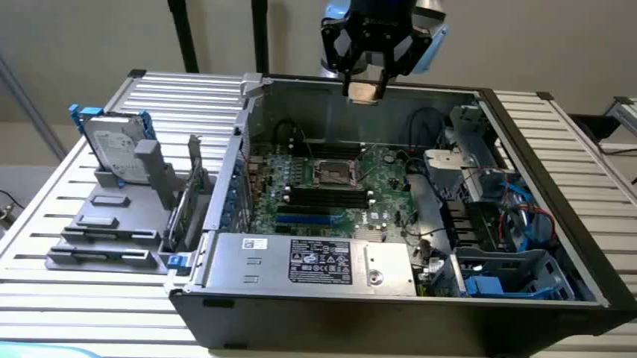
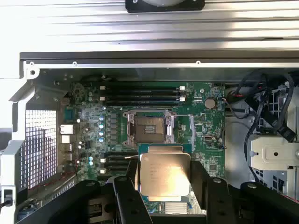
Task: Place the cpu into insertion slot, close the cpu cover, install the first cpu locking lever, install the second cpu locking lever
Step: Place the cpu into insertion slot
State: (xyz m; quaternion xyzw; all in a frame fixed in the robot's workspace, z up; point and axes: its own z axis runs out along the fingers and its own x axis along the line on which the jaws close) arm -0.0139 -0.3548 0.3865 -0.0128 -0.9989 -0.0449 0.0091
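- The cpu (image 2: 164, 173) is pinched by two opposite edges in the hand (image 2: 164, 189), whose jaws are spread wide around it. In the exterior view it is held high above the insertion slot (image 2: 149, 128), about level with the open rim of the computer case (image 1: 298, 298).
- The insertion slot is seen uncovered on the green motherboard (image 2: 210, 140), with its dark centre bare. The cpu cover cannot be told apart from the metal rim around the slot, so how far it is raised is left unjudged.
- A slip is judged the first risk. Only thin edges are gripped, and a chip dropped from above the insertion slot would land on its contacts or on the board beside it.
- Misalignment is judged the second risk. In the wrist view the cpu is seen offset from the insertion slot, not over its centre. If it were lowered skewed or turned the wrong way, a corner could be set on the slot's rim and contacts could be bent.
- The memory slots (image 2: 140, 93) lie just beside the insertion slot. With jaws set this wide, the hand could be caught on the slot's metal rim or on these neighbours as it comes close.
- If the cover is less than fully raised over the insertion slot, the cpu could be knocked against it and shifted in the grip.
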